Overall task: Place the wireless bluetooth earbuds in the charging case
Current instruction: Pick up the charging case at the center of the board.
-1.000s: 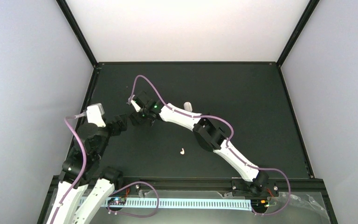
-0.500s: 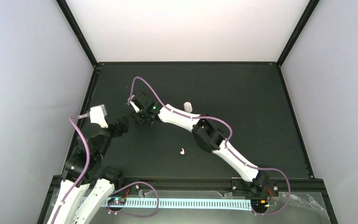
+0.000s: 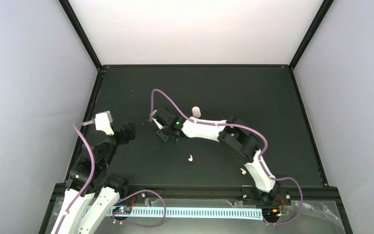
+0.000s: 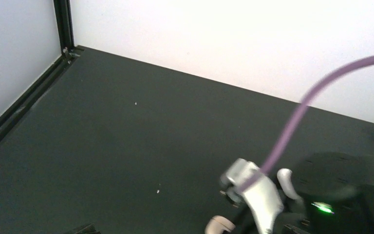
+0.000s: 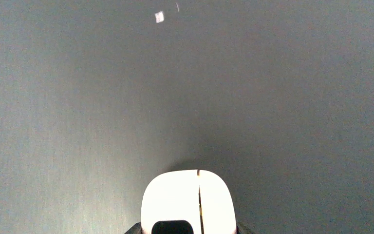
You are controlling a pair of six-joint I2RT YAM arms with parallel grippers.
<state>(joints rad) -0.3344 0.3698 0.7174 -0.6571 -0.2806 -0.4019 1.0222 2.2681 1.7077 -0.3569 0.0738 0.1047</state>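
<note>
Black table [image 3: 272, 107]: right gripper [image 3: 167, 135] pinching the white case [image 5: 173, 197], left gripper [image 3: 128, 130] spread, empty; case best held level, then set down beside the loose earbud [image 3: 190, 158]

Enclosed bench cell, viewed from above and from close to the top.

Table [image 3: 253, 92]: dark matte top with a few pale specks [image 4: 136, 103], edged by a black rail [image 3: 199, 187]. Back wall [image 3: 195, 29]: plain white and the brightest surface. Side walls [image 3: 24, 97]: plain pale grey-lilac, left and right. Posts [image 3: 80, 33]: black, one rising from each far table corner. Slotted strip [image 3: 209, 212]: white, running along the near edge below the rail.
</note>
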